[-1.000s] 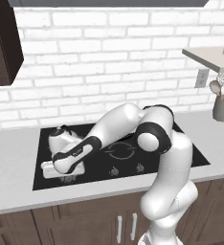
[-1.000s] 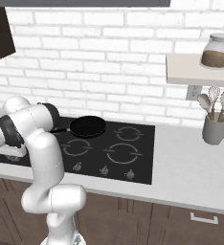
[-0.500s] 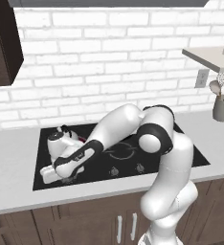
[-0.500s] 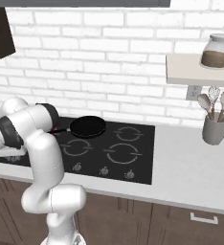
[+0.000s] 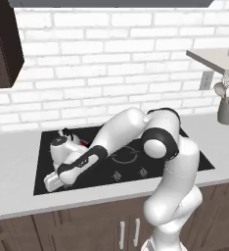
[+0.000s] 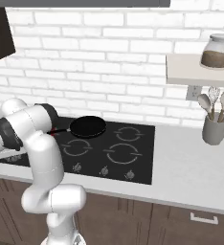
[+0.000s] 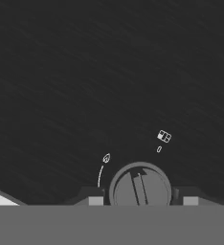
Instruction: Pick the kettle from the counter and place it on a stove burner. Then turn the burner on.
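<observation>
My hand point(image 7: 140, 200) is down low over the front left corner of the black glass cooktop point(image 5: 175, 158), with 2 dark finger tips point(image 7: 91, 197) standing one on each side of a round grey burner knob point(image 7: 140, 186). The jaws are parted around that knob, and I cannot tell whether the pads actually press on it. Next to the knob the glass carries a small flame symbol point(image 7: 106, 157) with a thin curved line beneath it, and a little square marking point(image 7: 164, 136) farther off.

In the left base view my hand point(image 5: 54, 180) sits at the cooktop's near left edge, my forearm stretched across the glass toward it. The kettle point(image 5: 61, 147) stands upright on the left part of the cooktop, just behind my wrist and free of my grip; its little knob points up. My arm covers the ring marking under it, so I cannot say exactly how it sits on the stove burner.

The black frying pan point(image 6: 87, 126) rests at the back of the cooktop. The pale grey bench point(image 6: 190, 165) runs on both sides, and the grey cup of utensils point(image 6: 215, 129) stands on it far to the right, under a shelf point(image 6: 200, 72) with 1 jar point(image 6: 218, 51).
</observation>
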